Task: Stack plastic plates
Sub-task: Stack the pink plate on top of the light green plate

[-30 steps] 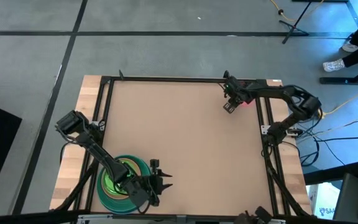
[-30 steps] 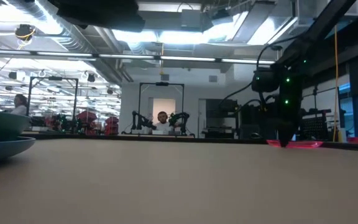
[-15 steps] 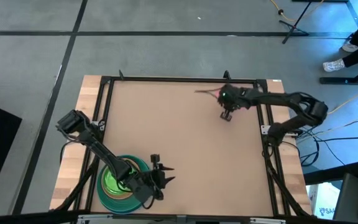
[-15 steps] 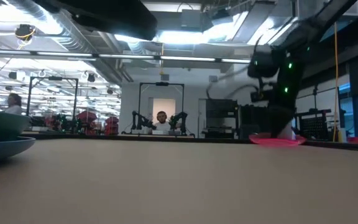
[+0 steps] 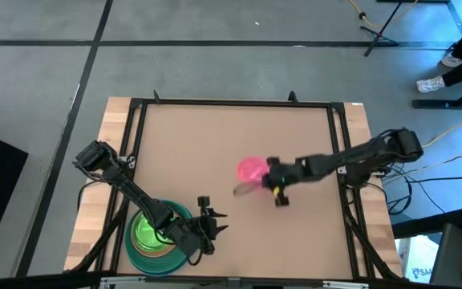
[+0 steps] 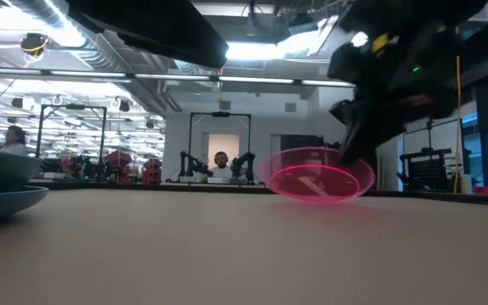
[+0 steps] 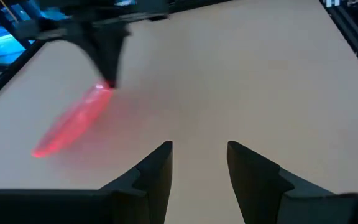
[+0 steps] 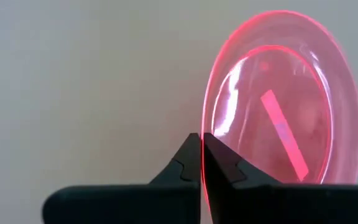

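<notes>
A small translucent hot-pink plate [image 5: 251,169] hangs tilted over the table's middle, with my right gripper [image 5: 268,171] shut on it. In the low view the pink plate [image 6: 320,175] shows its hollow face. At the near left a stack of plates [image 5: 152,241] rests on the table: a large blue one at the bottom, a green one on it, neon-green ones on top. My left gripper [image 5: 219,224] stands open just right of the stack with nothing between its fingers [image 7: 157,177]. It faces the pink plate [image 7: 73,121]. My right gripper pinches the pink plate's rim [image 8: 205,127] between its two fingers [image 8: 191,158], at one spot on the edge. The fingers slant down from the table's right side. The plate is lifted clear of the table and stands tilted on edge beyond the fingertips.
A black frame [image 5: 231,103] runs round the tan tabletop [image 5: 215,144]. The wooden table edge [image 5: 115,128] shows at the left. A person stands far off in the room behind the table [image 6: 220,163].
My right gripper has swung from the table's far right corner toward the middle and near side, rising a little and rolling. The pink plate has come with it, lifted off the table where it lay flat and tipped up on edge.
</notes>
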Action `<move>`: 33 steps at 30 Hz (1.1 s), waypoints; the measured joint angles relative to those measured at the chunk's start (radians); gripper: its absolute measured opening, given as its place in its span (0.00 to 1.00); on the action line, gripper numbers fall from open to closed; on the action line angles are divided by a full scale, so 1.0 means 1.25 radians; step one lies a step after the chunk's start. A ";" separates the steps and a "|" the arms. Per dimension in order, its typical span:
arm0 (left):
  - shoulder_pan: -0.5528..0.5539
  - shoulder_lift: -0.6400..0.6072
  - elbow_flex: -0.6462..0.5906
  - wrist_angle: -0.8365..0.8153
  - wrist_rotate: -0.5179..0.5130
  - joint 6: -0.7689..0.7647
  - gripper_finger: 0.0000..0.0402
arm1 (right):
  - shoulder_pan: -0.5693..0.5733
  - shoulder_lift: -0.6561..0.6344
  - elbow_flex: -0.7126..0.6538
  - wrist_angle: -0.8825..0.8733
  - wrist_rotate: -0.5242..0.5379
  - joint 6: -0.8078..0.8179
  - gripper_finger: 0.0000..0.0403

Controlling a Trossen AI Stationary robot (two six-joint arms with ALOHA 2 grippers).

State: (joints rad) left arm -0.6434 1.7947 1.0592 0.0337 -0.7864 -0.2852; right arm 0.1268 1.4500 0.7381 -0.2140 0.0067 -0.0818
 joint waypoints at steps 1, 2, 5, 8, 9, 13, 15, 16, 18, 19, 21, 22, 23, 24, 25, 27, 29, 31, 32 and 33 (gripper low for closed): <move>0.000 0.000 0.000 0.001 0.000 0.000 0.37 | 0.031 0.011 0.000 0.018 0.000 0.000 0.00; 0.000 0.000 0.000 0.002 0.000 0.000 0.37 | 0.058 0.024 0.000 0.033 0.000 0.000 0.00; 0.000 0.000 0.000 0.002 0.000 0.000 0.37 | 0.122 0.059 0.000 0.078 0.000 0.019 0.01; 0.000 0.000 0.000 0.002 0.000 0.000 0.37 | 0.174 0.093 0.000 0.119 0.001 0.092 0.02; 0.000 0.000 0.000 0.002 0.000 0.000 0.37 | 0.186 0.104 0.000 0.131 0.000 0.107 0.02; 0.004 0.000 0.000 0.002 -0.004 0.006 0.37 | 0.216 0.137 0.000 0.170 0.000 0.116 0.05; 0.011 0.000 0.000 0.004 0.007 0.002 0.37 | 0.220 0.144 0.000 0.176 0.001 0.128 0.09; 0.017 0.000 0.000 0.003 0.025 0.002 0.37 | 0.220 0.144 0.000 0.176 0.001 0.130 0.13; 0.032 0.000 0.000 0.003 0.074 0.002 0.37 | 0.220 0.145 0.000 0.180 0.000 0.131 0.20; 0.041 0.000 0.000 0.003 0.103 0.002 0.37 | 0.220 0.145 0.000 0.184 0.000 0.131 0.24; 0.062 0.000 0.000 0.003 0.161 0.005 0.37 | 0.220 0.146 0.000 0.205 -0.003 0.140 0.31; 0.073 0.000 0.000 0.002 0.184 0.011 0.37 | 0.220 0.146 0.000 0.213 -0.010 0.149 0.34; 0.085 0.000 0.000 0.002 0.204 0.023 0.37 | 0.225 0.146 0.000 0.218 -0.022 0.154 0.36; 0.096 0.000 0.000 0.002 0.224 0.036 0.37 | 0.230 0.146 0.000 0.221 -0.025 0.157 0.38; 0.107 0.000 0.000 0.002 0.243 0.049 0.37 | 0.238 0.146 0.000 0.227 -0.021 0.158 0.40; 0.128 0.008 0.000 0.007 0.279 0.075 0.37 | 0.261 0.151 0.000 0.261 0.010 0.158 0.42; 0.147 0.023 0.001 0.004 0.299 0.115 0.37 | 0.284 0.155 0.000 0.275 0.034 0.145 0.43; 0.166 0.047 0.001 0.009 0.324 0.148 0.37 | 0.302 0.154 0.000 0.279 0.047 0.127 0.43; 0.174 0.059 0.001 0.010 0.334 0.162 0.37 | 0.309 0.154 0.000 0.279 0.062 0.125 0.42; 0.183 0.072 0.001 0.018 0.352 0.177 0.37 | 0.315 0.153 0.000 0.274 0.074 0.125 0.42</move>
State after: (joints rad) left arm -0.4144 1.8852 1.0603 0.0564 -0.3466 -0.0642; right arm 0.5201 1.6415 0.7383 0.1282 0.0991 0.0741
